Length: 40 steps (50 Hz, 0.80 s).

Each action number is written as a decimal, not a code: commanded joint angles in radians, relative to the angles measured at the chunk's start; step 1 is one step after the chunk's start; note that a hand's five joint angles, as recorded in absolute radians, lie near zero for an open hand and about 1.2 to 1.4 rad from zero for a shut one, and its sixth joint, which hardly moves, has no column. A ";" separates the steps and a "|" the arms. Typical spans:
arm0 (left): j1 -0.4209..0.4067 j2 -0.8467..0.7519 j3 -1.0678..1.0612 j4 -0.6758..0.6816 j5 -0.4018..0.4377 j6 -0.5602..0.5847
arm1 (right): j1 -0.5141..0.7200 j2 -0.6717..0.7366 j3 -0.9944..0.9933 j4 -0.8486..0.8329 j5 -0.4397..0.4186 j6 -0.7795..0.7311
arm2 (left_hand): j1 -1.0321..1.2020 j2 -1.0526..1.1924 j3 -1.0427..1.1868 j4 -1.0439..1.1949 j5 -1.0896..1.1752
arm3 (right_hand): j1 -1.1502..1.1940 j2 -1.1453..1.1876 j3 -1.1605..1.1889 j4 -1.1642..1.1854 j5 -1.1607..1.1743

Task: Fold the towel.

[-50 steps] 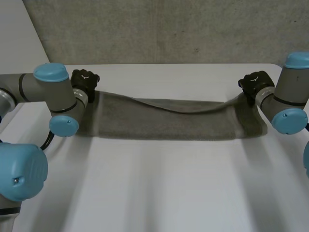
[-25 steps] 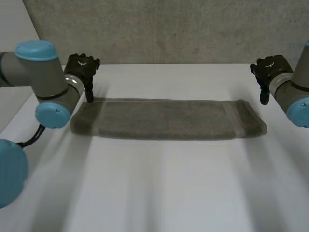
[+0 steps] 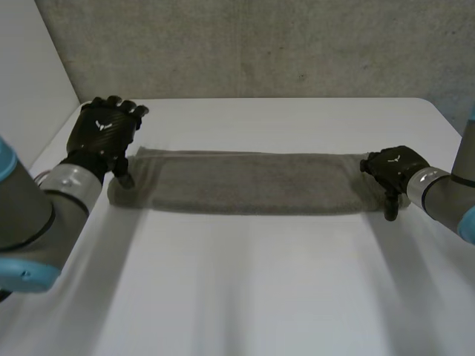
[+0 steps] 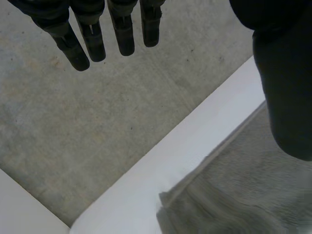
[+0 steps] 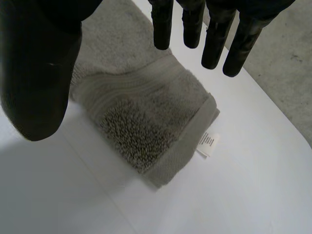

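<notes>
A white desk (image 3: pixel 245 282) stands against a grey concrete wall (image 3: pixel 260 44). The grey towel (image 3: pixel 245 182) lies flat on the desk's far half as a long folded strip, its long axis running from side to side. The left hand (image 3: pixel 100 133) is at the towel's left end, its fingers (image 4: pixel 92 41) straight and released. The right hand (image 3: pixel 393 169) is over the right end, its fingers (image 5: pixel 214 44) likewise straight and grasping nothing, near a corner with a white label (image 5: pixel 208 144).

Soft, even light falls on the white table (image 3: pixel 260 297); the towel (image 3: pixel 252 183) casts a faint shadow along its near edge.
</notes>
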 commanded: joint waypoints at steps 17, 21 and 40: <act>-0.003 0.080 -0.131 0.026 0.036 -0.095 | -0.053 0.134 -0.075 -0.091 -0.014 0.002 | -0.078 -0.067 -0.053 -0.070 -0.208 | 0.830 0.834 0.832 0.833 0.831; -0.006 0.077 -0.136 0.041 0.036 -0.128 | -0.073 0.139 -0.079 -0.088 -0.019 -0.001 | -0.078 -0.067 -0.053 -0.070 -0.208 | 1.033 1.036 1.034 1.036 1.033; 0.011 0.085 -0.152 0.046 0.036 -0.148 | -0.296 0.071 -0.238 -0.039 0.042 -0.190 | -0.078 -0.067 -0.053 -0.070 -0.208 | 1.121 1.125 1.122 1.124 1.121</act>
